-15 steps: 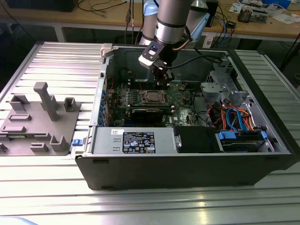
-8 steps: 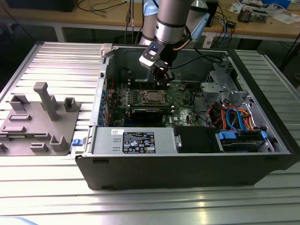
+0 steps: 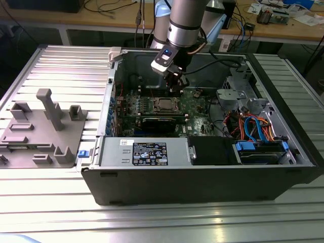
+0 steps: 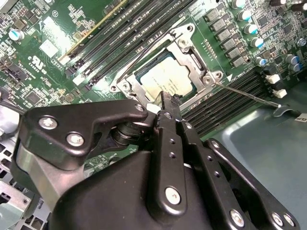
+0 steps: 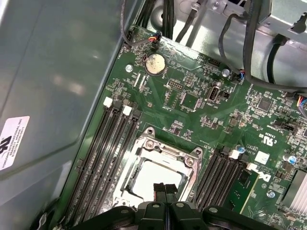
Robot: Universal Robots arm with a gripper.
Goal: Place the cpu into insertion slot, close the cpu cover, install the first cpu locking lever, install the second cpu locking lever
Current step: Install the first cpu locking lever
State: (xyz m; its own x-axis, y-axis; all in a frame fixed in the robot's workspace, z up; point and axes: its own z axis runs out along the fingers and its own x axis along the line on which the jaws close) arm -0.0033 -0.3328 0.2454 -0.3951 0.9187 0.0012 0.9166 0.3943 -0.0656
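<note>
**Fig.** Open PC case [image 3: 202,185] lying on its side on a slatted aluminium tabletop [image 3: 50,212]. The arm [image 3: 185,20] reaches down into it from the far side.

**Fingers** [image 5: 159,189]: closed, tips pressed together w/ nothing between them, poised just above one edge of the socket. The closed tips make a narrow point, which I judge suits pushing or hooking a thin part rather than grasping.

**Task parts:** the cpu [image 4: 165,80] sits flat in the insertion slot, which is covered by chip & frame. The cpu cover [image 5: 165,152] lies down over it, the chip's silvery top showing through the window. This reads as chip seated, cover closed. A thin lever rod [image 4: 247,96] runs from a socket corner out over the neighbouring memory slots [image 5: 108,143]. Whether it is latched I cannot tell.

**Why laid so:** w/ the case on its side, the green motherboard [image 5: 192,100] faces up, so the arm approaches the socket from above. The side walls keep the work boxed in.

**Surroundings:**
- A coin battery [image 5: 154,63] sits on the board beyond the socket.
- A labelled power supply [image 3: 149,152] lines the near wall.
- Blue & orange cables [image 3: 253,126] bunch toward the exterior view's right.
- A grey moulded fixture tray [image 3: 43,126] rests on the slats at the exterior view's left, right beside the case.
- A wooden tabletop [image 3: 101,15] w/ loose wires stands at the rear of the room.
</note>
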